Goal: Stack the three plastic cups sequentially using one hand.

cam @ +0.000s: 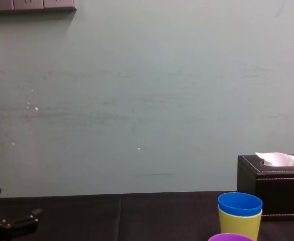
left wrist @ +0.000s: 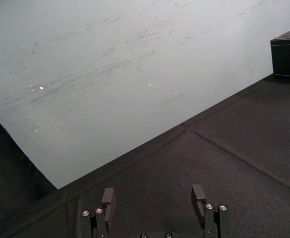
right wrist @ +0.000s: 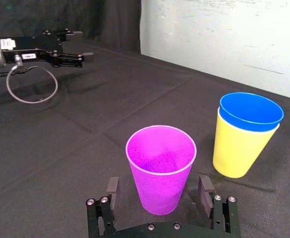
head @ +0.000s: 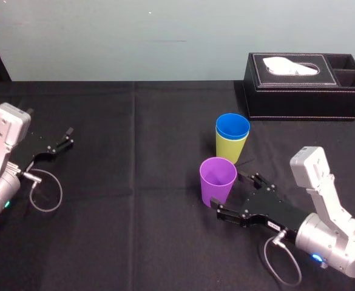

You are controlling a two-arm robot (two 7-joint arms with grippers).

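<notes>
Right hand (right wrist: 158, 187): jaws apart, straddling the purple cup (head: 218, 180) low down, ready to clamp.
Purple cup: upright on the desk (head: 135, 182), just beside the other two.
Other cups: blue cup (head: 232, 127) nested in yellow-green cup (head: 230, 150), likely awaiting the purple.
Left hand (head: 68, 137): parked far left, jaws apart.

purple cup (right wrist: 160, 168) between spread jaws, blue cup (right wrist: 251, 111) nested in yellow-green cup (right wrist: 239, 148)
</notes>
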